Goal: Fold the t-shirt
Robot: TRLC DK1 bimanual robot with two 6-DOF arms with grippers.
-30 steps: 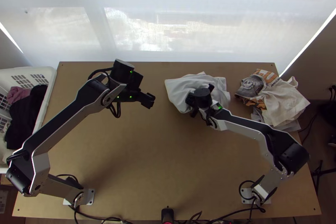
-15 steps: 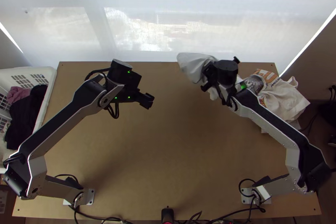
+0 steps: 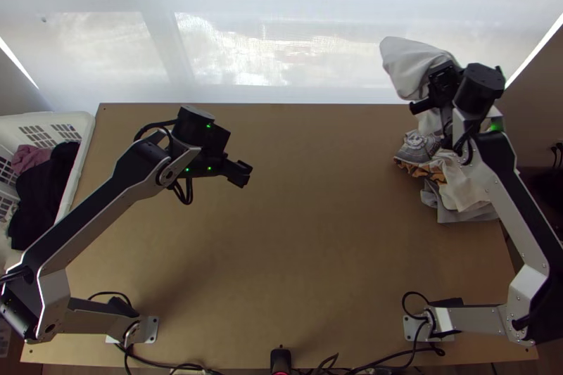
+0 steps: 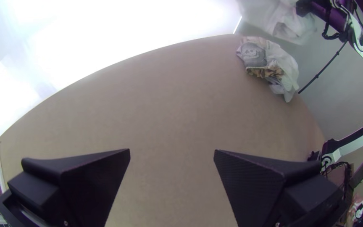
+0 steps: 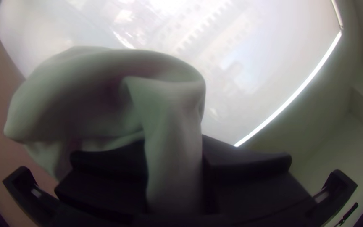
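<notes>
In the top view my right gripper (image 3: 438,83) is high over the table's far right corner, with the white t-shirt (image 3: 412,65) hanging bunched from it above the clothes pile. The right wrist view has my right gripper (image 5: 174,176) shut on the cloth; the t-shirt (image 5: 169,105) runs as a thick fold between its black fingers and billows to one side. My left gripper (image 3: 243,172) hangs over the left-centre of the table, holding nothing. In the left wrist view my left gripper (image 4: 172,155) stands open, its fingers wide apart over bare wood.
A pile of crumpled clothes (image 3: 461,181) lies at the table's right edge, under the right gripper. At the left edge stands a white basket (image 3: 83,137) with dark and pink clothes. Bare wooden tabletop (image 3: 302,248) stretches between the arms.
My right gripper has carried the t-shirt from the table's middle, up and to the far right, over the clothes pile. My left gripper has shifted slightly left.
</notes>
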